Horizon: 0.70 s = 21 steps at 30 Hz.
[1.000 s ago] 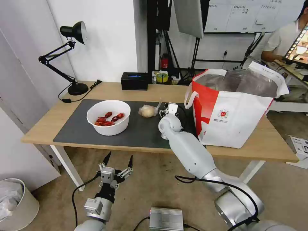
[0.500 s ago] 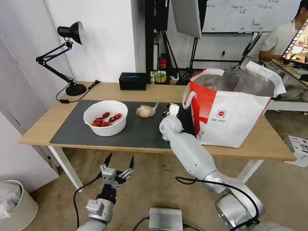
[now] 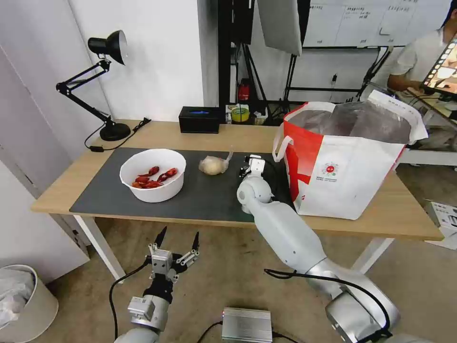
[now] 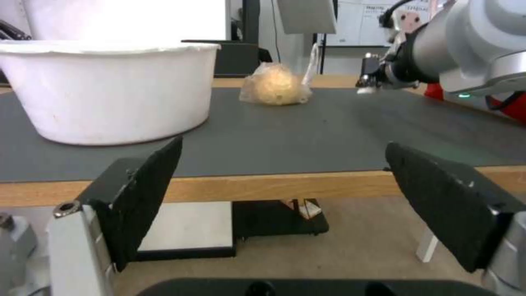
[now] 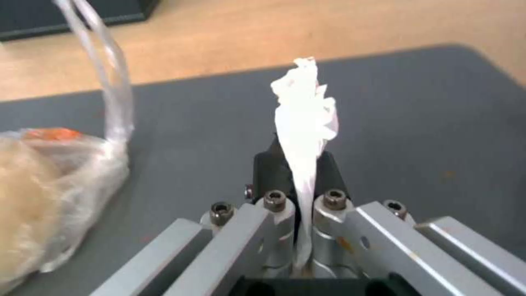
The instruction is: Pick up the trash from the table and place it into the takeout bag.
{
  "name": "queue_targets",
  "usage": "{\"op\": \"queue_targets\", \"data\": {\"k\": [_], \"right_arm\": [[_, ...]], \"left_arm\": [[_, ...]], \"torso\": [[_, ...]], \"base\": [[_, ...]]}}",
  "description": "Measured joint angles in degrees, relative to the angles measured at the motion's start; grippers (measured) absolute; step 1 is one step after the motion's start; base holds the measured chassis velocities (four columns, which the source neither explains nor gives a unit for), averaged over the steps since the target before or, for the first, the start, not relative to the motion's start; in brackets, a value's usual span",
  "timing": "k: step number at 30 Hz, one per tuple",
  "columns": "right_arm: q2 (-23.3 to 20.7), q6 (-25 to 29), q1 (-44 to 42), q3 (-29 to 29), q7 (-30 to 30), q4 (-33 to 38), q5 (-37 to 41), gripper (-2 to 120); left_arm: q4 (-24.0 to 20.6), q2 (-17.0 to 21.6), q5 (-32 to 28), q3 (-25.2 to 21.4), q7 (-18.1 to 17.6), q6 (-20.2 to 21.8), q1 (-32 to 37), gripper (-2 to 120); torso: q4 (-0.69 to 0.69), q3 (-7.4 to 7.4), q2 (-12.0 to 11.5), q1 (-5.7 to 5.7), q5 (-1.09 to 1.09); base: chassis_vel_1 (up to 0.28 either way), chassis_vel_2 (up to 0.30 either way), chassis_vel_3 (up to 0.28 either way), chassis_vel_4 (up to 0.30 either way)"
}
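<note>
While pinched — tissue (image 5: 303, 119) in right gripper (image 5: 298, 164).

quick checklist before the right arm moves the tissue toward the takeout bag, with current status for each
1. Right gripper shut on the crumpled white tissue: ok.
2. Tissue clear of the dark grey mat: cannot tell.
3. Takeout bag upright, mouth open: ok.
4. Clear bag with beige lump lying beside the gripper, its loose handle not snagged: ok.
5. Left gripper open, parked below the table edge: ok.
6. White bowl of red shells out of the path: ok.
</note>
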Motion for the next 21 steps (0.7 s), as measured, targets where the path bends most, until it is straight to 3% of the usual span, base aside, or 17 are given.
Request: {"op": "queue_targets", "data": {"k": [10,21], "right_arm": [[-4.2,2.8,-2.4,-2.7,-3.0,7.9,-2.3,0],[-12.8,7.7,-10.0,-4.8,-6.9,23.2,-7.0,0]], "left_arm": [[0.2,-0.1,0.2,0.0,0.0,-0.1,0.0,100],[0.2,-0.9,0.1,-0.6,0.0,-0.1,-0.4,100]], "torso": [[-0.01,-0.02,0.0,0.0,-0.02],[-0.01,-0.02,0.0,-0.02,0.0]], "base": [[0.0,0.0,0.0,0.0],[0.0,0.0,0.0,0.0]]}}
